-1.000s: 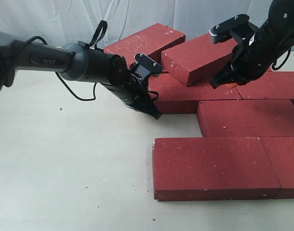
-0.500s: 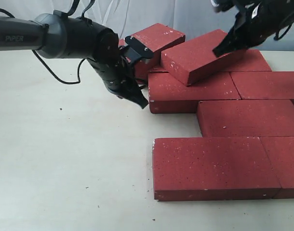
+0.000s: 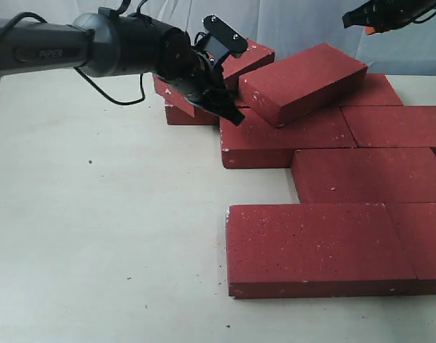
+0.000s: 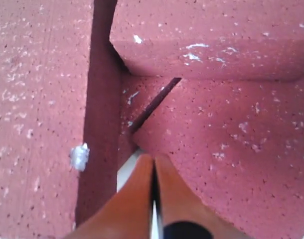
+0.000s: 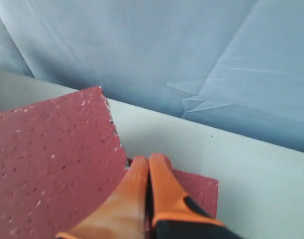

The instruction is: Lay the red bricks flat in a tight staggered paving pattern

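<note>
Several red bricks lie flat in staggered rows (image 3: 319, 247) (image 3: 368, 174) (image 3: 285, 139) at the right. One red brick (image 3: 304, 81) leans tilted on the back row. Another tilted brick (image 3: 241, 56) rests behind my left arm on a lower brick (image 3: 181, 107). My left gripper (image 3: 231, 114) is shut and empty, its tip at the corner between the bricks. In the left wrist view its fingertips (image 4: 153, 163) point into the gap between bricks (image 4: 227, 134) (image 4: 37, 99). My right gripper (image 3: 355, 19) is shut and empty, raised above the tilted brick (image 5: 47, 159); its tips (image 5: 148, 162) are in the right wrist view.
The pale table (image 3: 96, 236) stretches left and front of the bricks. A light blue backdrop cloth (image 3: 296, 21) hangs behind the table. A black cable (image 3: 114, 96) loops from the left arm.
My left gripper has moved up to the corner under the tilted brick. My right gripper has lifted up and away from the leaning brick.
</note>
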`<action>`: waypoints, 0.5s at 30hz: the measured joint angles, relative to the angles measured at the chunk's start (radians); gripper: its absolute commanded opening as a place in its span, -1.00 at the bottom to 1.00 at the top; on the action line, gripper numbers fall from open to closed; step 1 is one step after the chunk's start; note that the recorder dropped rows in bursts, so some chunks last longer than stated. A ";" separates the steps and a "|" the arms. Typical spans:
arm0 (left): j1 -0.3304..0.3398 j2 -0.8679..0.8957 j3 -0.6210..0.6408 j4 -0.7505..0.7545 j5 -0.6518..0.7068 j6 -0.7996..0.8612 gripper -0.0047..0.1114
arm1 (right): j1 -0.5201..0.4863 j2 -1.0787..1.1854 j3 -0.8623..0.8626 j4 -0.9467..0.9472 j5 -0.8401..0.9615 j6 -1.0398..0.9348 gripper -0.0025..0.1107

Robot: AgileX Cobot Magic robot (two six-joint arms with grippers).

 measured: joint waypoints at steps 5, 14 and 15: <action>0.000 0.075 -0.122 -0.006 0.057 0.010 -0.92 | -0.018 0.164 -0.239 0.003 0.053 -0.001 -0.97; 0.000 0.169 -0.230 -0.035 0.100 0.025 -0.92 | -0.037 0.317 -0.381 0.016 0.099 -0.039 -0.97; 0.000 0.173 -0.234 -0.037 0.097 0.027 -0.92 | -0.037 0.319 -0.381 0.016 0.099 -0.043 -0.97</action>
